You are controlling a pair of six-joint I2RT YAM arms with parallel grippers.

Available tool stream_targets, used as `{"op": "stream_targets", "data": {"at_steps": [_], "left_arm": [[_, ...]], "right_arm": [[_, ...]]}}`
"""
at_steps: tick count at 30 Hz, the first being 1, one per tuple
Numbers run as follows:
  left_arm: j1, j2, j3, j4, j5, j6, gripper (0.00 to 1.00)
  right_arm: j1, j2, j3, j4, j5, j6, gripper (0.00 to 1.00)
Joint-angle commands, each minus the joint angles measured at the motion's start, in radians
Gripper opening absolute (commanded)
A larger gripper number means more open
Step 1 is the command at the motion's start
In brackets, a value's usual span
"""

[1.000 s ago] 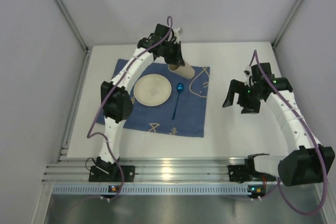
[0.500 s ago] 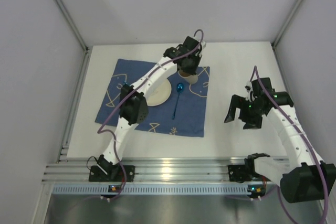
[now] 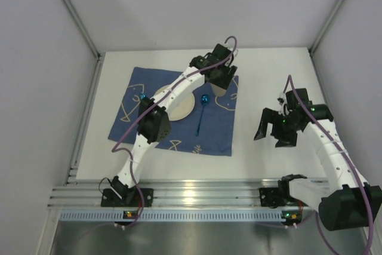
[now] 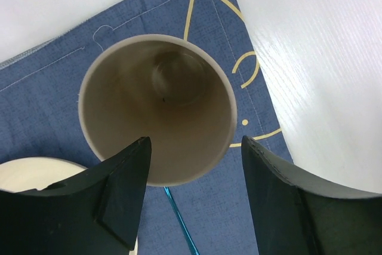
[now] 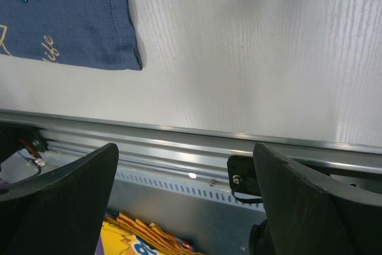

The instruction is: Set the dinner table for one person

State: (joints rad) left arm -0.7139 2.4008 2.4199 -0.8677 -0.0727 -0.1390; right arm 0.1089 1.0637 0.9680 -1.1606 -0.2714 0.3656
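A tall beige cup (image 4: 158, 106) stands upright on the back right corner of the dark blue fish mat (image 4: 48, 100). My left gripper (image 4: 195, 147) hovers just above it, open, its fingers on either side of the rim and clear of it. From above, the left gripper (image 3: 218, 82) hides most of the cup (image 3: 219, 92). A cream plate (image 3: 182, 107) lies mid-mat, with a blue spoon (image 3: 203, 101) to its right. Over the dinner table (image 3: 262, 70) at the right, my right gripper (image 3: 271, 126) hangs open and holds nothing.
The ribbed aluminium rail (image 5: 179, 147) runs along the table's near edge, under the right gripper (image 5: 185, 147). Grey walls close in the table at the back and both sides. The left arm arches over the plate's left half.
My left arm swung right along the mat's back edge with the cup, and its jaws have opened off the cup. The right arm has moved a little.
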Motion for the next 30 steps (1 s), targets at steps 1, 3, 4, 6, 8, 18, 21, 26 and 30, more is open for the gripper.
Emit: {"op": "stream_targets", "data": {"at_steps": [1,3,4,6,8,18,21,26,30], "left_arm": [[0.002,-0.006,0.047,0.018,-0.027,0.015,0.68],[0.002,-0.012,0.062,0.022,-0.021,0.01,0.68],[0.001,-0.014,0.067,0.024,-0.016,0.009,0.68],[0.001,-0.025,0.079,0.036,-0.004,0.0,0.7],[-0.001,-0.04,0.085,0.045,0.016,-0.025,0.7],[-0.001,-0.207,0.016,0.134,0.102,-0.108,0.75],[0.008,-0.342,-0.111,0.133,-0.022,-0.116,0.75],[0.011,-0.753,-0.646,0.223,-0.407,-0.175,0.76],[0.008,-1.232,-1.315,0.574,-0.611,-0.125,0.86]], "right_arm": [[0.009,-0.001,-0.009,0.01,-0.009,-0.013,0.95],[0.011,0.001,-0.012,0.013,-0.008,-0.013,0.95],[0.011,0.001,-0.011,0.013,-0.006,-0.013,0.95],[0.012,0.001,-0.011,0.013,-0.002,-0.013,0.95],[0.011,0.001,-0.006,0.013,0.011,-0.011,0.95],[0.011,-0.011,0.044,0.018,0.06,0.001,0.94],[0.011,-0.07,0.144,0.029,0.005,-0.01,0.94],[0.043,-0.247,0.431,0.126,0.122,0.073,1.0],[0.043,-0.485,0.199,0.344,0.175,0.176,1.0]]}}
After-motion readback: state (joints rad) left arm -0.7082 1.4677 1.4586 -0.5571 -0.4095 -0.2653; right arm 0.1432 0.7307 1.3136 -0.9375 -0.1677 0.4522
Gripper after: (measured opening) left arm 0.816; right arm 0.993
